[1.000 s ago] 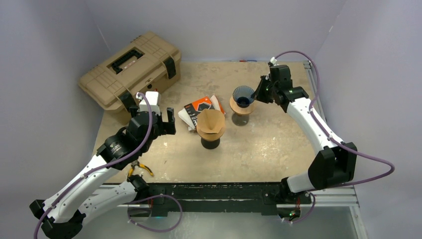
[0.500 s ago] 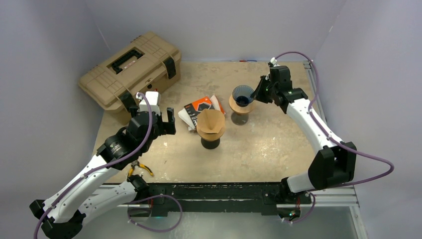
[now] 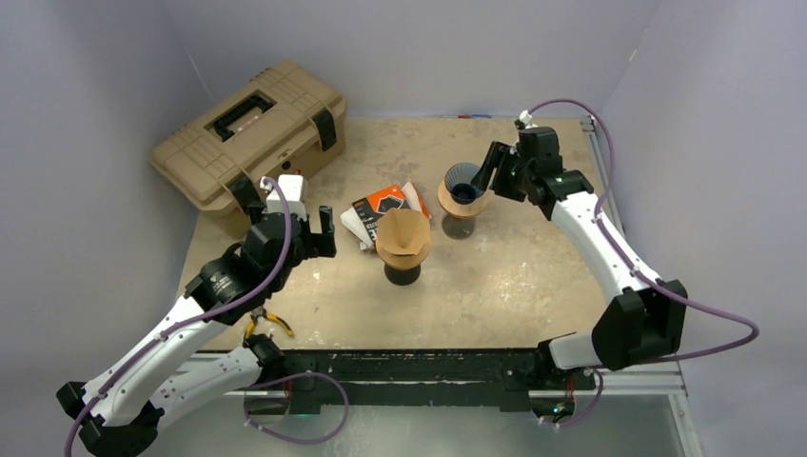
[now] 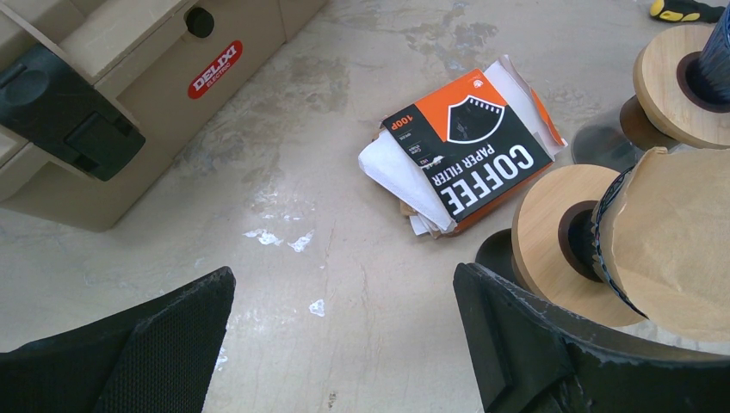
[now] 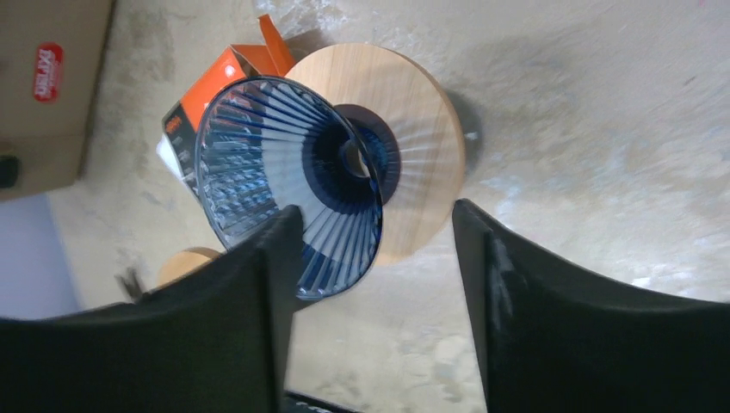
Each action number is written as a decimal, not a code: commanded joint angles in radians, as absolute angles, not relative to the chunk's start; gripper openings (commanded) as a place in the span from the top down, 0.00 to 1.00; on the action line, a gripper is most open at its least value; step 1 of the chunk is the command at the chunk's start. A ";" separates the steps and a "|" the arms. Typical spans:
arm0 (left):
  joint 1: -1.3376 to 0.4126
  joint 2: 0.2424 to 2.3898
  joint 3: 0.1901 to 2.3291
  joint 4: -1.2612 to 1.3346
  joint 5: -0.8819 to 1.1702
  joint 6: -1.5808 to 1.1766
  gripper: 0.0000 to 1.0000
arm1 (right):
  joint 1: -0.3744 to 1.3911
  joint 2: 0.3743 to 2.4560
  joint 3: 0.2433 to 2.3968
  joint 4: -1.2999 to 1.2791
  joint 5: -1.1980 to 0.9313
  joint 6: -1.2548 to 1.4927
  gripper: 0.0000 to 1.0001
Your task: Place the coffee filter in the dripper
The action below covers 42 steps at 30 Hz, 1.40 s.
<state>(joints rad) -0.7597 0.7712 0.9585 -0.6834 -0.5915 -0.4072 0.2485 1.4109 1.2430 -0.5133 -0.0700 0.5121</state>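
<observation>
A brown paper coffee filter (image 3: pixel 403 231) sits in a dripper with a wooden collar on a black stand at the table's middle; the left wrist view shows it (image 4: pixel 680 237) at the right edge. A second dripper (image 3: pixel 463 183), blue ribbed glass with a wooden collar, stands empty just behind and to the right of it. My right gripper (image 3: pixel 493 171) is open at that dripper's right rim; in the right wrist view the blue cone (image 5: pixel 275 163) lies partly behind one finger (image 5: pixel 275 258). My left gripper (image 3: pixel 325 233) hangs open left of the filter, nothing between its fingers.
An orange and black coffee filter box (image 3: pixel 379 208) with loose white papers lies left of the drippers. A tan toolbox (image 3: pixel 249 129) fills the back left corner. Yellow-handled pliers (image 3: pixel 271 324) lie near the front edge. Grey walls close in the table.
My right gripper has gone from shut at the blue dripper's rim to open, and its wrist has shifted slightly. The left arm and the filter have not moved.
</observation>
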 commanded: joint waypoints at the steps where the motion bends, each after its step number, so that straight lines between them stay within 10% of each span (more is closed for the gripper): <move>1: -0.761 0.762 0.970 -0.682 -0.603 -0.411 0.01 | 0.252 1.299 1.273 -0.491 -0.062 0.493 0.25; 11: -0.762 0.775 0.973 -0.689 -0.615 -0.414 0.01 | 0.251 1.086 1.198 -0.396 -0.043 0.467 0.01; 34: -0.749 0.938 0.880 -0.554 -0.556 -0.594 0.01 | 0.251 0.630 0.788 -0.067 -0.163 0.382 0.01; 42: -0.444 1.069 0.786 -0.374 -0.171 -0.611 0.01 | 0.252 0.693 0.783 -0.126 -0.173 0.369 0.01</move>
